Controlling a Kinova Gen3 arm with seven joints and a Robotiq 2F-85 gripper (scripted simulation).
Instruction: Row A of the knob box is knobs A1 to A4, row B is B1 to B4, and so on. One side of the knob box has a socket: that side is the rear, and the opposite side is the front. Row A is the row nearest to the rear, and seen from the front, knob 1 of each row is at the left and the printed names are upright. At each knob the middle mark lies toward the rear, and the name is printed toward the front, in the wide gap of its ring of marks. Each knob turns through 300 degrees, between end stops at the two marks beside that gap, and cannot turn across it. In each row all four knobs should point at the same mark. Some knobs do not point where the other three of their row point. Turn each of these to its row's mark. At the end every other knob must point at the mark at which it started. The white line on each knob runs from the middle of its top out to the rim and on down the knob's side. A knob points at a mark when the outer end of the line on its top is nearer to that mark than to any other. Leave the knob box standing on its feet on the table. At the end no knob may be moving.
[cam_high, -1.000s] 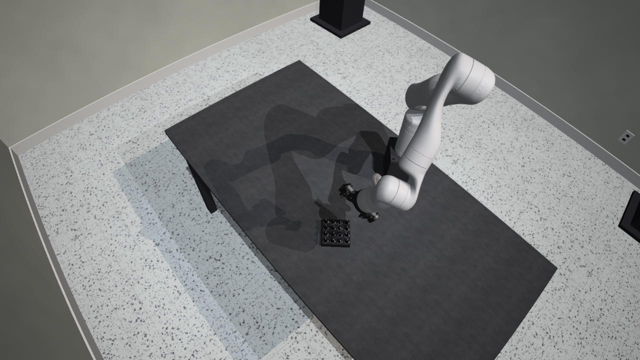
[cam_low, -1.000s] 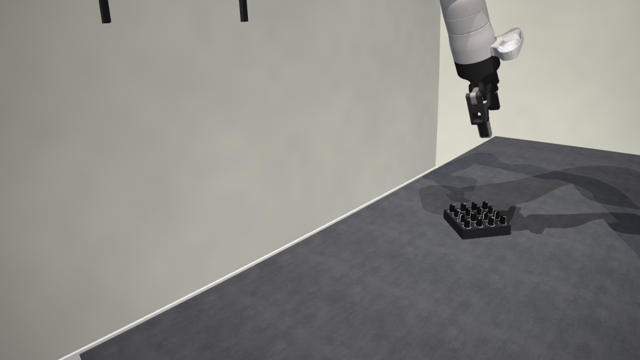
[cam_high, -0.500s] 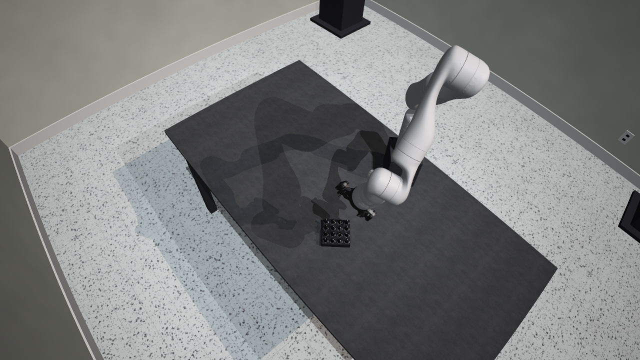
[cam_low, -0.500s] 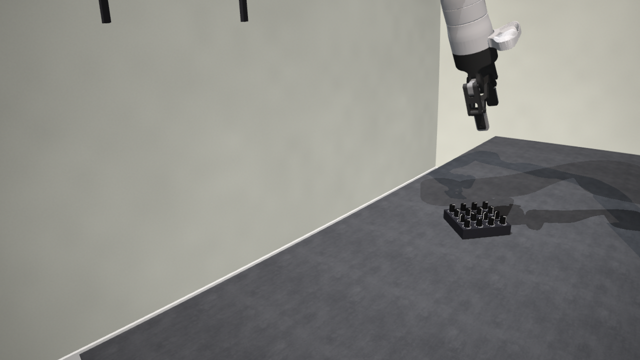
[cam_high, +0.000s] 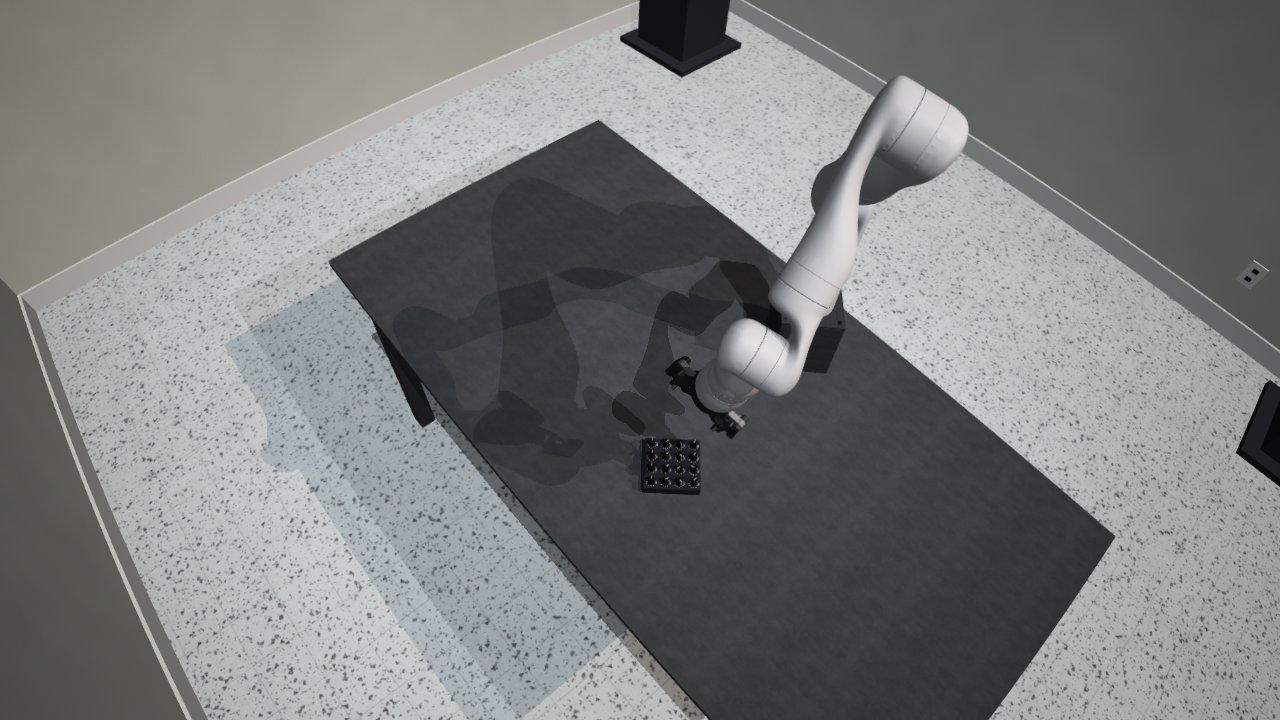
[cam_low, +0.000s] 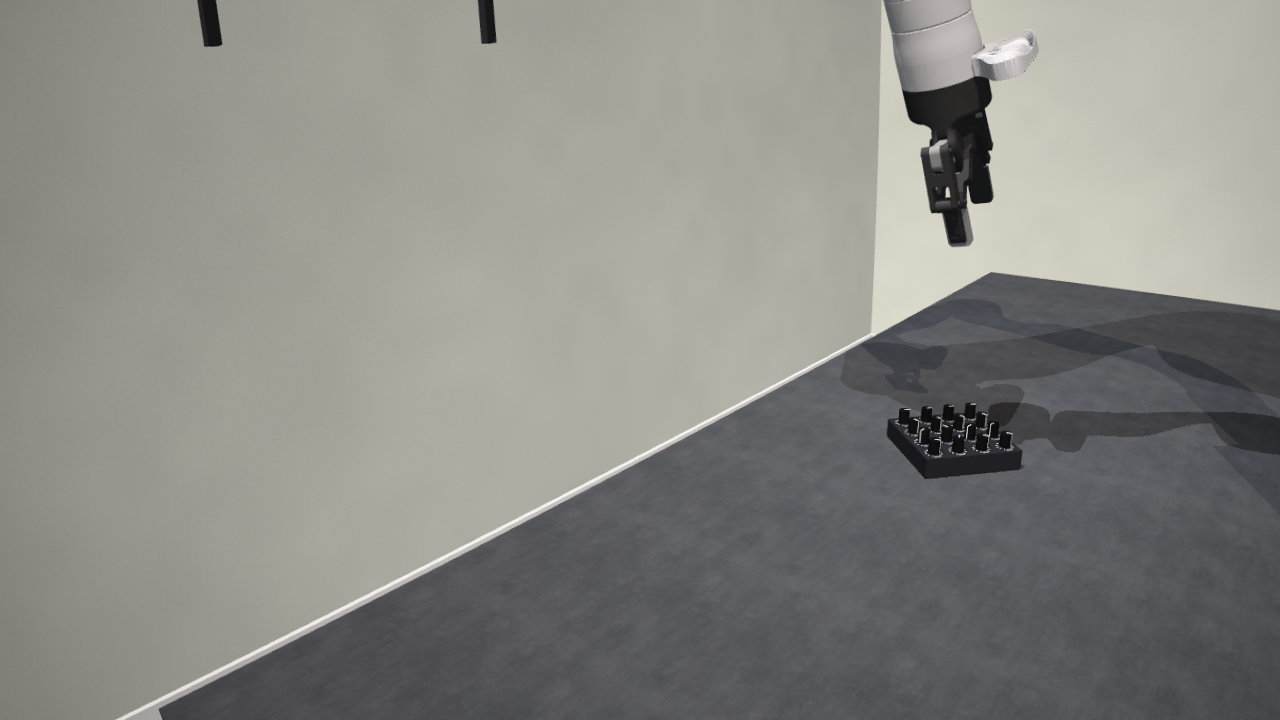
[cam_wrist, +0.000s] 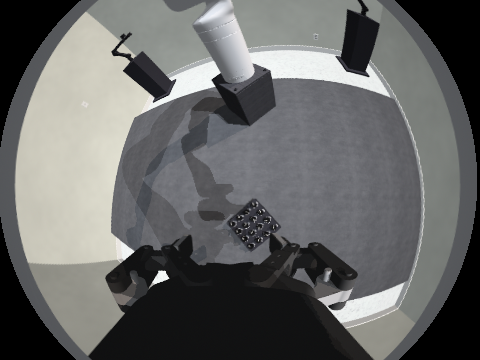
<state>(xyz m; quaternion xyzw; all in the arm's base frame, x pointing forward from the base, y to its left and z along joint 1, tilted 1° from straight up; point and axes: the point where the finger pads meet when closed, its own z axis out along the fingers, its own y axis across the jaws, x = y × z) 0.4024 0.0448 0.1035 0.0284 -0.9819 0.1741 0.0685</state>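
From my overhead view, a bench leg comes first, to the left of the knob box. Next, broad dark shadows spread over the bench, mostly above and left of the box in that view. Then I have the knob box itself, sitting on the bench with its four-by-four set of dark knobs upward. White lines show on some knobs, but they are too small for me to read which marks they point at, and I can't make out the printed names. Just right of the box in my overhead view, and raised well above bench height, is my claw: fingers wide apart, nothing between them, touching neither box nor bench. The white arm reaches up and to the right from there. Beneath it, the arm's dark base block stands farther right of the box.

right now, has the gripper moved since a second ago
Yes, up: in the exterior view, the gripper sits higher against the far corner of the table.
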